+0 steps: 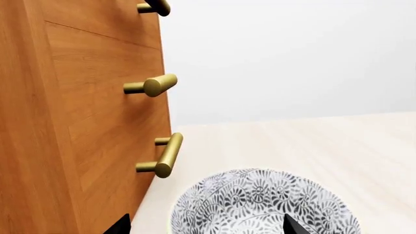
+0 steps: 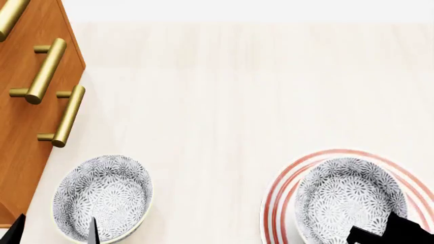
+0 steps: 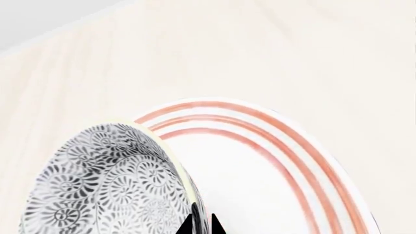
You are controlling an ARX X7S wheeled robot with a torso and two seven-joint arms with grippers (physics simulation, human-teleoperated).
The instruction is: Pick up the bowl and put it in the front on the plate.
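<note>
Bowl seated on plate, near edge of worktop.

The bowl [image 2: 349, 198], small, round and deep, white with dense grey floral pattern inside and out, sits upright on the plate [image 2: 281, 183]. The plate is large, round and white, with thin concentric red rings at its rim; it lies flat at the near right of the worktop [image 2: 230, 91], partly cut off by the view.

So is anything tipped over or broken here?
Nothing looks broken or spilled. One bowl sits on the plate with the right gripper pinching its rim. The other bowl stands upright beside the wooden cabinet.
</note>
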